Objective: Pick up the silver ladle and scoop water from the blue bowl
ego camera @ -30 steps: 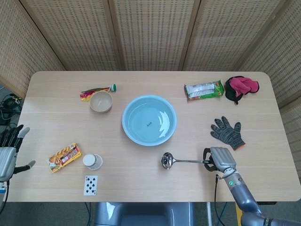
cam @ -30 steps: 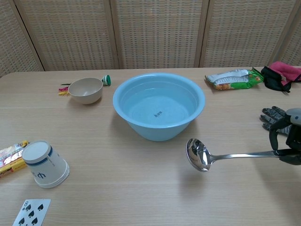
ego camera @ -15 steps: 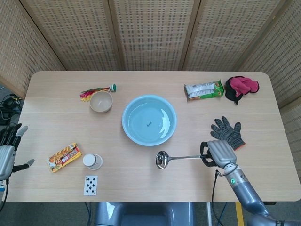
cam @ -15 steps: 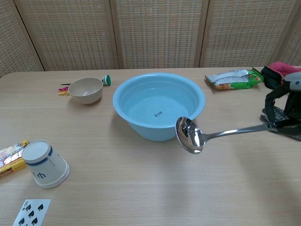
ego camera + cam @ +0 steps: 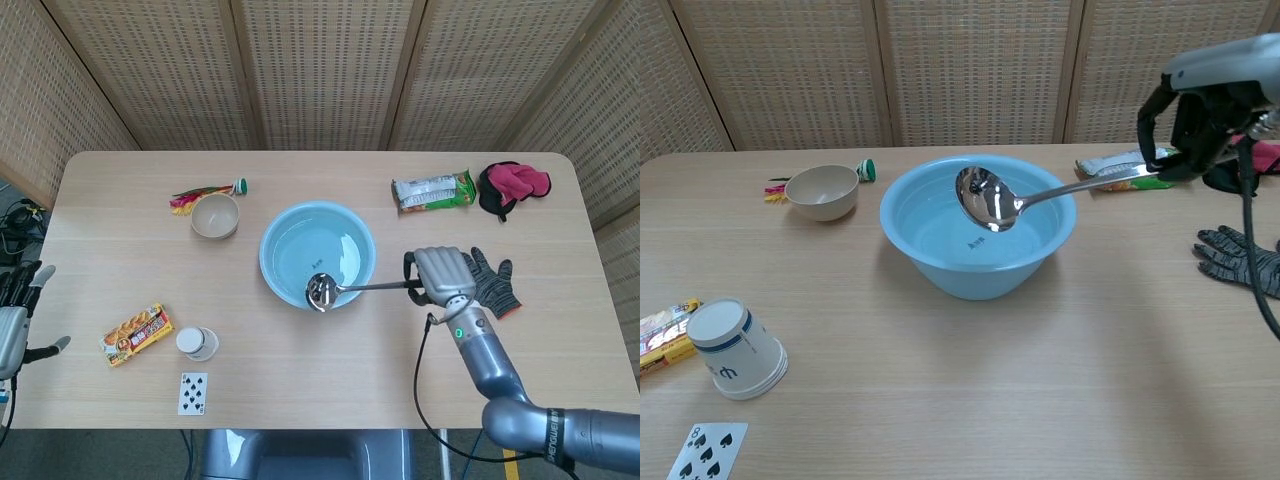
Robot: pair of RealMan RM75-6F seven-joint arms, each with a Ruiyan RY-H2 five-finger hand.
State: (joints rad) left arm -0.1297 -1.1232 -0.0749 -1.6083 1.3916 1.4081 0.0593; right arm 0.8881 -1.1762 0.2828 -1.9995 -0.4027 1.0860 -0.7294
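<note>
My right hand (image 5: 438, 275) (image 5: 1200, 105) grips the handle end of the silver ladle (image 5: 345, 289) (image 5: 1025, 201) and holds it in the air, well above the table. The ladle's cup (image 5: 984, 199) hangs over the blue bowl (image 5: 280, 250) (image 5: 940, 270), above the water and tilted. The bowl stands in the middle of the table with clear water in it. My left hand (image 5: 14, 315) is at the far left edge of the head view, fingers apart, holding nothing.
A beige bowl (image 5: 215, 215) and a colourful wrapper (image 5: 195, 195) lie at the back left. A snack packet (image 5: 135, 333), a tipped paper cup (image 5: 735, 348) and a playing card (image 5: 193, 392) lie front left. A grey glove (image 5: 490, 280), green packet (image 5: 432, 190) and pink cloth (image 5: 515, 185) lie right.
My right hand has risen and moved left and away from me with the ladle. The ladle's cup went from beside the bowl's front to above the water. The left hand barely moved.
</note>
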